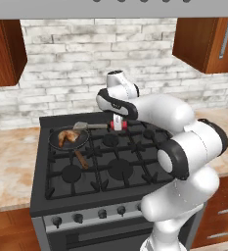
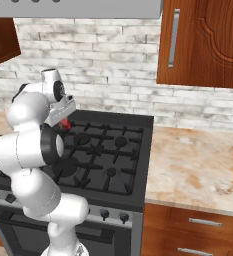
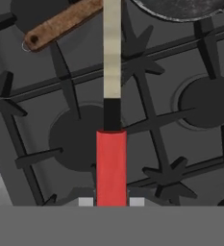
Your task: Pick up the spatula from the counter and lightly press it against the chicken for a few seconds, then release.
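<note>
My gripper [image 1: 118, 122] hangs over the back middle of the stove, shut on the red handle of the spatula [image 1: 119, 125]. Its pale shaft reaches left, and the grey blade [image 1: 81, 126] hovers at the far rim of the black pan [image 1: 54, 142]. The browned chicken [image 1: 65, 138] lies in that pan just in front of the blade; I cannot tell whether they touch. In the hand view the spatula [image 3: 111, 163] runs straight up from my gripper [image 3: 111, 202] toward the pan [image 3: 180, 8]. The right base view shows my gripper [image 2: 63, 120] beside the arm.
The pan's wooden handle [image 1: 81, 158] points toward the stove front, also seen as the wooden handle [image 3: 60, 24]. Black grates cover the stove [image 1: 115, 169], with knobs along its front. Marble counters [image 2: 198, 170] flank it; wooden cabinets [image 1: 208, 41] hang above.
</note>
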